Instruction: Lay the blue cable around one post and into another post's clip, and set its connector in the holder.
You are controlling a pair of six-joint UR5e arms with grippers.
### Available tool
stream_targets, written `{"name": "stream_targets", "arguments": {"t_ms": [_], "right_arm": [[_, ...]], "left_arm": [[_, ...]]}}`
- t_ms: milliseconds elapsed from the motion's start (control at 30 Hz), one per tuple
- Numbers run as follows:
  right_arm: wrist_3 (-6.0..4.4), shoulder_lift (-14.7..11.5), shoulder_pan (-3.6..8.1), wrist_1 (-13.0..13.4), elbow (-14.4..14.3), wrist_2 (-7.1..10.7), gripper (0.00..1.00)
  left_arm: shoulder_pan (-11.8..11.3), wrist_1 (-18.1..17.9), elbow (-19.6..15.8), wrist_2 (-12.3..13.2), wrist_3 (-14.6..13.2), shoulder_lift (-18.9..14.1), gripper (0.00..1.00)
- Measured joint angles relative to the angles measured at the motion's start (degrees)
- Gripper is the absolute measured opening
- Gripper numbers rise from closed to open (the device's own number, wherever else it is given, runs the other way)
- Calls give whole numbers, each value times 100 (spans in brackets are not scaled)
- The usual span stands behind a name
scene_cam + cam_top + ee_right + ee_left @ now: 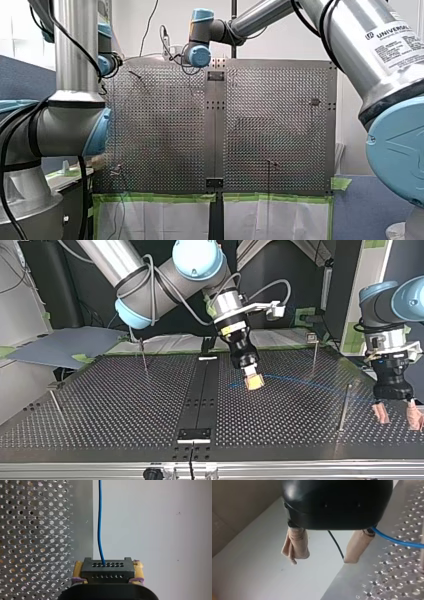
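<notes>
Plainly my right arm reaches slanting down over the surface (125, 405), its gripper (254, 381) clamped with yellow pads on the black connector (107, 569). From the connector the blue cable (300, 380) arcs low over the surface toward its edge. There my left arm hangs upright, its gripper (397, 415) spread wide with beige pads, holding nothing. The cable seems to pass just beside one finger.
</notes>
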State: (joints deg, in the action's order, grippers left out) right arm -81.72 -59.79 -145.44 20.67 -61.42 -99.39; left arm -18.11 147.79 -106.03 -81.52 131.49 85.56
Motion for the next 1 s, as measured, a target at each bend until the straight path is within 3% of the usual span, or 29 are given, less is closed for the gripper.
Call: {"name": "stream_targets", "arguments": {"t_ms": [233, 367, 533, 767, 1000], "right_arm": [[5, 216, 35, -105, 232, 21, 0], [14, 421, 37, -295, 467, 24, 0], [-47, 488, 81, -300, 574, 10, 0], [-139, 503, 205, -449, 584, -249, 0], [-169, 630, 358, -733, 562, -382, 0]], "left_arm": [[-1, -147, 132, 25, 196, 270, 100], [-6, -207, 136, 24, 170, 455, 100], [-13, -224, 136, 8, 57, 709, 100], [58, -219, 73, -81, 3, 779, 100], [161, -315, -65, -119, -7, 958, 100]]}}
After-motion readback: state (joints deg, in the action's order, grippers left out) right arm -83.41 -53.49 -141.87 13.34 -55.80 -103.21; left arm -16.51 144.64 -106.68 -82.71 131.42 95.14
